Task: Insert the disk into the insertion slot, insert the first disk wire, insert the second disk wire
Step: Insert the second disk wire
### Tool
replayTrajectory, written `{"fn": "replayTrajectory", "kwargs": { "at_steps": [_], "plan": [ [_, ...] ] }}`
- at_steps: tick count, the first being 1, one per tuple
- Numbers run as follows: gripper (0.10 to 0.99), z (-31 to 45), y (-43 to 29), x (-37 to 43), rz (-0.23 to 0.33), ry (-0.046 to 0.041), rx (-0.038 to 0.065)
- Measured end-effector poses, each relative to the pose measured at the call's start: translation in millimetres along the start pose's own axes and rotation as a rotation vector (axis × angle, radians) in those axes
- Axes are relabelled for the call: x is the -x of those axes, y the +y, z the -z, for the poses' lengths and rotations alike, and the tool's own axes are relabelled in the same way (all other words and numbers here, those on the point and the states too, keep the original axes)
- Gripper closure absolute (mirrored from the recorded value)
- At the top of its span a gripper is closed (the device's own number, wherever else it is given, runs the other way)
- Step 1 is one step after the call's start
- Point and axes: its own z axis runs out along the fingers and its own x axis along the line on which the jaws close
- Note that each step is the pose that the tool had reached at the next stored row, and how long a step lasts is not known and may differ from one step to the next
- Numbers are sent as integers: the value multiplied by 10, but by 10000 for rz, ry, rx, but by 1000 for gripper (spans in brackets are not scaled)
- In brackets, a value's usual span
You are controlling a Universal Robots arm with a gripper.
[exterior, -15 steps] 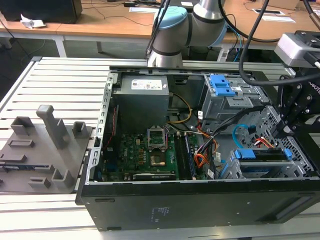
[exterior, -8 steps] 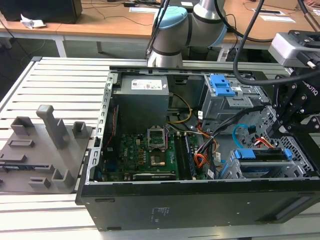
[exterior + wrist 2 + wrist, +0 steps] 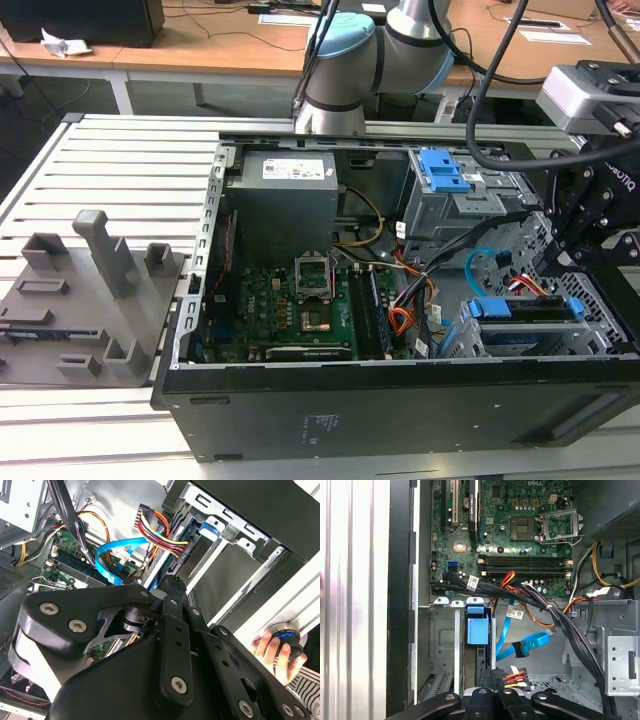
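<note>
Gripper (image 3: 493,694) jaws are shut, empty, near first wire (image 3: 512,678) plug, lower right of exterior view, by disk (image 3: 477,630) in slot (image 3: 442,652). Watch: plug may tilt, miss socket, bend. Blue wire (image 3: 522,647) hangs close; you may snag it.

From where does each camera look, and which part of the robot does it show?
Exterior view: off the arm, looking down into the open computer case; the arm stands beyond it.
First wrist view: on the wrist, looking past the pincer at the motherboard.
Second wrist view: on the wrist, looking past the pincer at the drive cage.
Both wrist views share the light-blue cable.
</note>
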Motion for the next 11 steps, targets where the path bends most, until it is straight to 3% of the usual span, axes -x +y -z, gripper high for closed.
{"fn": "replayTrajectory", "kwargs": {
  "at_steps": [4,5,6,7,8,11],
  "plan": [
    [973,0,1,0,0,0,0],
    [918,0,1,0,0,0,0],
    [918,0,1,0,0,0,0],
    [851,0,2,0,0,0,1],
    [729,0,2,0,0,0,0],
    [663,0,3,0,0,0,0]
  ]
}}
